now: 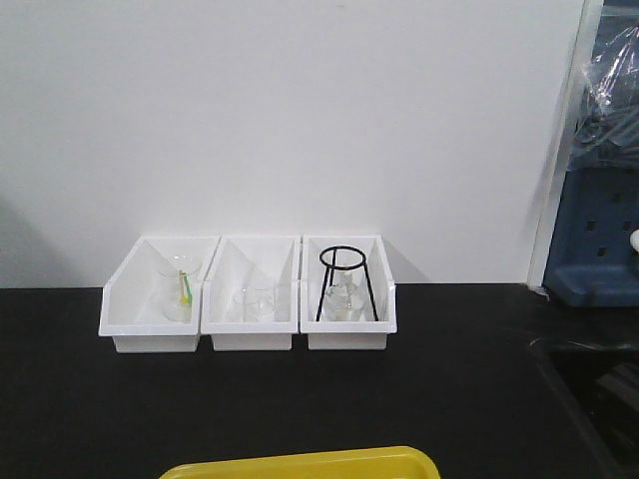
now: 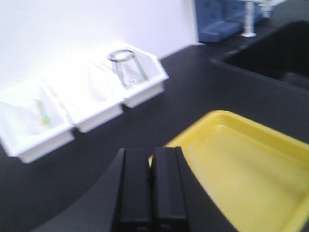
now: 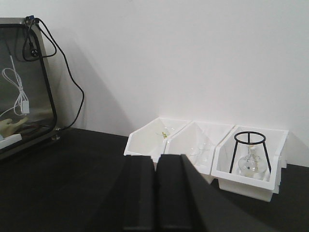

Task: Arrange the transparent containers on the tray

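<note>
Plain white wall [image 1: 300,110] behind a matte black countertop [image 1: 449,379]. Recessed black sink basin [image 2: 275,48] at right; metal-framed glass cabinet [image 3: 21,82] at left.

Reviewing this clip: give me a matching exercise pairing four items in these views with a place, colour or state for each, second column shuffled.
Column one:
1. black wire tripod stand
2. yellow tray
3. left hand
4. bin with the green-marked glassware

Column two:
A. leftmost in the row of white bins, front view
B. shut, holding nothing
C. in the rightmost white bin, front view
D. at the near edge of the black counter, nothing visible in it

Pairs: 1-C, 2-D, 3-B, 4-A
</note>
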### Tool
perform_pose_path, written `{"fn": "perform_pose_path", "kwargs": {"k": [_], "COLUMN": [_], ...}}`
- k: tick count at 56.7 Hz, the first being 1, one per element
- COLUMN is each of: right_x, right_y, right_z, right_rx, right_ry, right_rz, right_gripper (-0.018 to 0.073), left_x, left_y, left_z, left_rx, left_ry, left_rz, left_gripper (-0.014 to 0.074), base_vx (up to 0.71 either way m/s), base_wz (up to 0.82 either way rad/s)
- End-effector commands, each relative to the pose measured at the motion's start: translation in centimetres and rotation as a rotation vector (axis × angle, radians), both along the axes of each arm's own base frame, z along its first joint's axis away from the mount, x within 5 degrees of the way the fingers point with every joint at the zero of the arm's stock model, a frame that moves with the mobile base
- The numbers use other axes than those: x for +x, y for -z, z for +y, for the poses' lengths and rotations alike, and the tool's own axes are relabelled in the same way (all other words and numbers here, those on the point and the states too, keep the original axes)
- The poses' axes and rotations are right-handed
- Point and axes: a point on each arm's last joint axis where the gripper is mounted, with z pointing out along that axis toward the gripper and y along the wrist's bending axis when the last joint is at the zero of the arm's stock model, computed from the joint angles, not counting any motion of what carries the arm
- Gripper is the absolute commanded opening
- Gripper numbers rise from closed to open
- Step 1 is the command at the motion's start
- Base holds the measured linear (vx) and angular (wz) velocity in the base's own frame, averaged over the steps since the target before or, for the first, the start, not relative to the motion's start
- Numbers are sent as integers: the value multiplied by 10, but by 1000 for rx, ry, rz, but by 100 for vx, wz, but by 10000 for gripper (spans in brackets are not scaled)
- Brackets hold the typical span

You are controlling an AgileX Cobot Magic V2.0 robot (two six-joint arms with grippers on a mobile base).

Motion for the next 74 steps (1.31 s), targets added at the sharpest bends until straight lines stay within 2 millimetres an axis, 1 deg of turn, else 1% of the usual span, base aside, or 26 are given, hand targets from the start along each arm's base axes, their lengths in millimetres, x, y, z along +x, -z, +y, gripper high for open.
{"fn": "perform_pose_path", "kwargs": {"k": [1, 10, 15, 20, 36, 39, 47, 49, 50, 53, 60, 65, 74], "right_x": [1, 1, 1, 1, 1, 1, 1, 1, 1, 1, 1, 0, 0], "right_y": [-9, -9, -9, -9, -9, -9, -9, -9, -9, -9, -9, -8, -8], "right_z": [-2, -2, -2, -2, -2, -2, -2, -2, -2, -2, -2, -2, -2], "right_rx": [-22, -22, -22, -22, -22, -22, -22, -22, -22, -22, -22, -23, -23], "right_ry": [29, 29, 29, 29, 28, 28, 28, 28, 28, 28, 29, 22, 22], "right_rz": [-43, -43, -43, -43, -42, -42, -42, -42, -42, -42, -43, -41, -41], "right_gripper": [-13, -13, -13, -13, -13, -13, -13, -13, -13, -13, -13, -13, -13], "left_x": [-8, -28, -30, -26, -10, -8, -5, -5, -5, -6, -12, -11, -11], "left_y": [-4, 31, 46, 62, 103, 113, 148, 152, 156, 159, 162, 165, 165], "left_z": [10, 20, 22, 23, 29, 30, 31, 31, 31, 31, 33, 34, 34], "left_rx": [-32, -83, -95, -87, -90, -83, -105, -108, -126, -99, -75, -68, -69], "left_ry": [-97, -212, -229, -248, -339, -353, -369, -368, -369, -370, -384, -388, -388], "left_rz": [-125, -222, -252, -251, -290, -290, -236, -229, -198, -151, -158, -123, -126], "left_gripper": [-3, -3, -3, -3, -3, -3, -3, -3, -3, -3, -3, -3, -3], "base_vx": [0, 0, 0, 0, 0, 0, 0, 0, 0, 0, 0, 0, 0], "base_wz": [0, 0, 0, 0, 0, 0, 0, 0, 0, 0, 0, 0, 0]}}
